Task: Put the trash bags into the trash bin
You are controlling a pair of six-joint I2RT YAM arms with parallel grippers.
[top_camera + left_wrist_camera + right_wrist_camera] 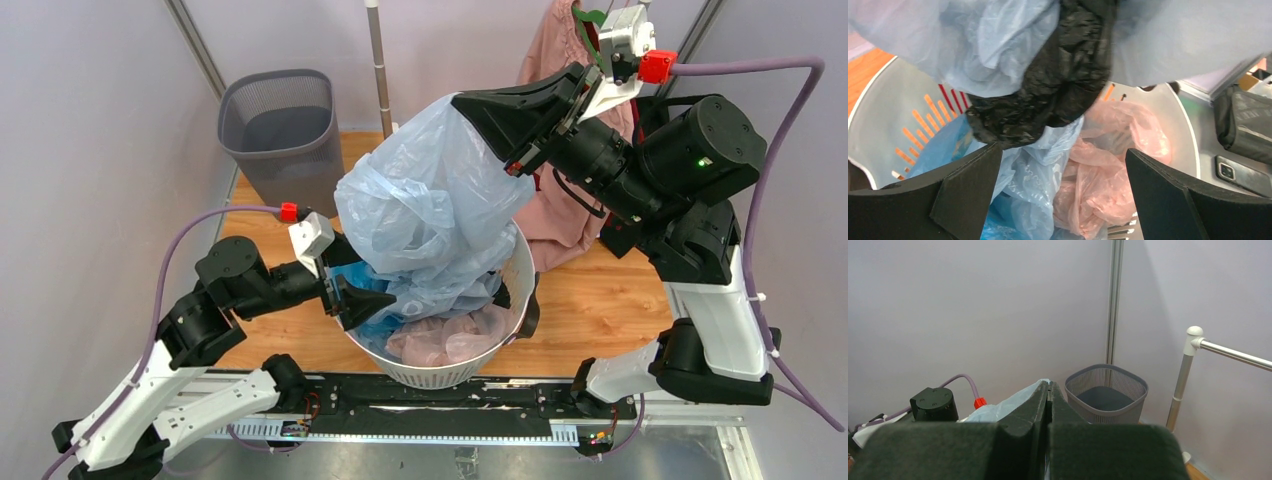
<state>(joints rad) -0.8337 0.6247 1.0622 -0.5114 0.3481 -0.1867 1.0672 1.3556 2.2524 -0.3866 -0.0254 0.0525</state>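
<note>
Overhead, the right hand [462, 103] is clenching flat on the top of the pale blue bag [430, 200] and holding it raised over the white basket [440, 372]. The bag's lower folds are trailing down inside the basket. The left hand [350, 300] is sitting at the basket's left rim, jaws spread wide, gripping nothing. The trash bin [280, 130] is standing well apart at the far left corner of the bench [610, 300].

The left wrist view is showing a black bag [1058, 75], which is hanging bunched among the blue film. Under it a pink bag [1108, 165] is lying in the basket, and a phone [1235, 172] is lying outside the rim. The right wrist view is showing the closed fingers with a sliver of blue film beside them, the bin's open top beyond, and a white rail [1228, 352].

The bench is showing bare wood. A pink garment [560, 220] is draping down at its far right. Pale lilac walls [90, 120] are enclosing the space.
</note>
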